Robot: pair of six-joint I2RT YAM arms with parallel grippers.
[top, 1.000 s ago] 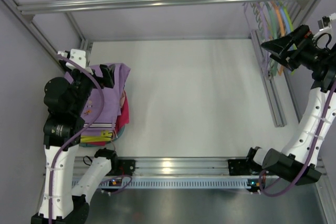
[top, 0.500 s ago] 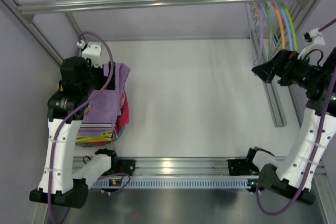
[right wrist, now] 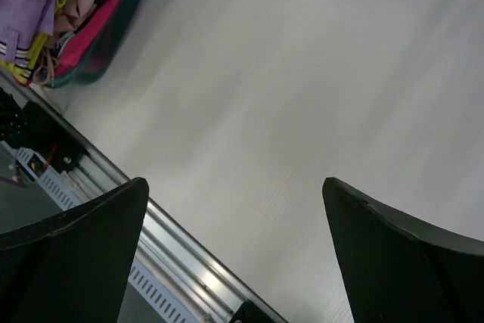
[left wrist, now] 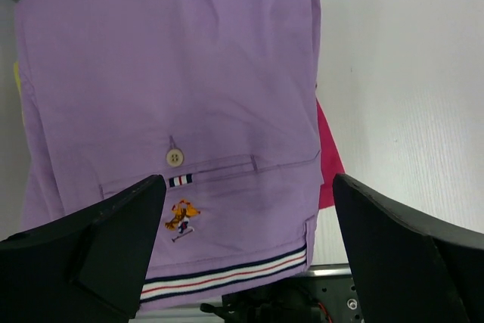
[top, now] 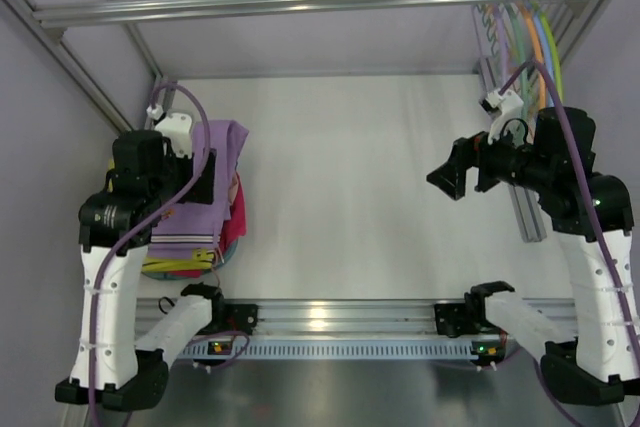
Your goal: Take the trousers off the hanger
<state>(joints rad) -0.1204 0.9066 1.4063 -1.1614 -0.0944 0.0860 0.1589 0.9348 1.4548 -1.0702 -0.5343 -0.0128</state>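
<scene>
The pale lilac trousers [top: 208, 209] lie folded on top of a clothes pile at the table's left; the left wrist view shows their pocket button and striped waistband [left wrist: 166, 88]. A yellow pair [top: 176, 265] peeks out at the pile's near end. Several coloured hangers [top: 528, 42] hang bare on the rail at the back right. My left gripper [top: 203, 183] is open and empty well above the lilac trousers. My right gripper [top: 450, 173] is open and empty over the bare table [right wrist: 234, 187], left of the hangers.
A red-magenta cloth [top: 238, 215] sticks out under the lilac pair, also in the left wrist view [left wrist: 327, 168]. The pile shows far off in the right wrist view [right wrist: 53, 13]. An aluminium rail [top: 300, 2] crosses the back, a frame post [top: 522, 192] stands at the right, and the base rail [top: 340, 317] runs along the front.
My right arm has swung away from the hangers, left and down over the table. My left arm has shifted slightly above the pile. Both grippers stay empty.
</scene>
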